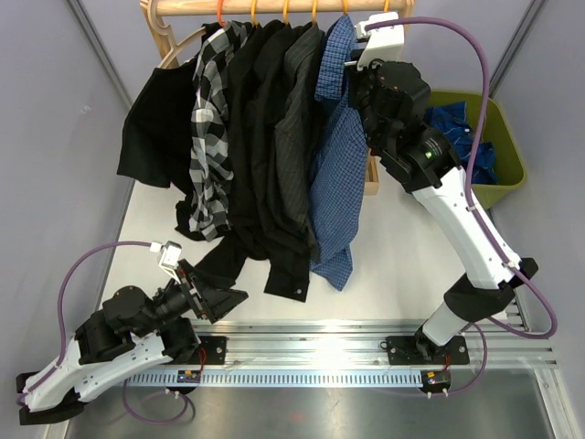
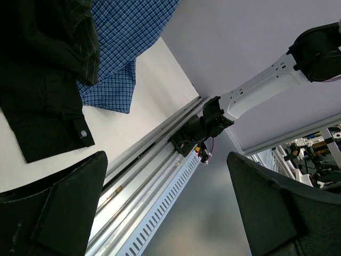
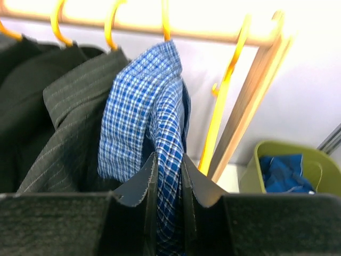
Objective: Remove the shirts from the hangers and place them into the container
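Because the shirts hang so close together on the wooden rack (image 1: pixel 183 9), only the hooks of most hangers (image 3: pixel 111 26) show. From above, the right arm covers part of the green container (image 1: pixel 510 169), which sits at the far right with a dark blue shirt (image 1: pixel 455 123) lying in it. The right gripper (image 3: pixel 166 165) has its jaws narrow. They pinch a fold of the blue check shirt (image 3: pixel 139 117) just under the collar. This shirt hangs at the right end of the row. One bare hanger (image 3: pixel 222 96) hangs just beside it. The left gripper (image 2: pixel 166 176) is spread wide at the near left, holding nothing.
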